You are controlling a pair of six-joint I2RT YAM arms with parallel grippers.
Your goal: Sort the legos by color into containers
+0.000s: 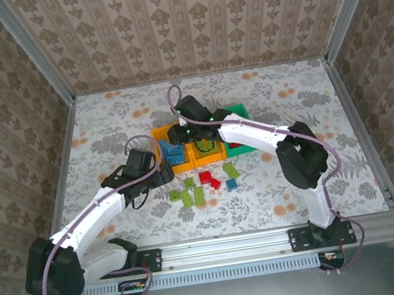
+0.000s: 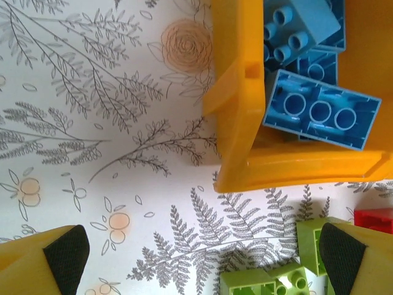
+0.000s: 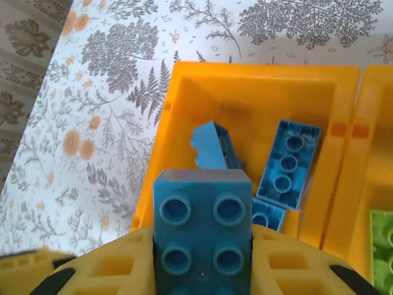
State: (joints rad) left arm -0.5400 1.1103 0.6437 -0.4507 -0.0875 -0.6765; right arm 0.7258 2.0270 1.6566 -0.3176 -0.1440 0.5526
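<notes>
My right gripper (image 3: 202, 270) is shut on a blue lego (image 3: 202, 215) and holds it above the left orange container (image 3: 184, 80). Several blue legos (image 3: 288, 163) lie inside that container. The neighbouring orange container (image 3: 368, 141) holds a lime green lego (image 3: 382, 246). From above, the right gripper (image 1: 179, 135) hangs over the left orange container (image 1: 160, 133), with the middle orange one (image 1: 210, 162) and the green one (image 1: 239, 110) beside it. My left gripper (image 2: 206, 264) is open over the table, next to that container's corner (image 2: 245, 123). Lime green legos (image 2: 264, 284) and a red lego (image 2: 374, 219) lie near its right finger.
Loose legos lie in front of the containers: lime green ones (image 1: 189, 196), two red ones (image 1: 207, 179) and a blue one (image 1: 231, 184). The flowered table cover (image 1: 106, 131) is bounded by metal rails and patterned walls.
</notes>
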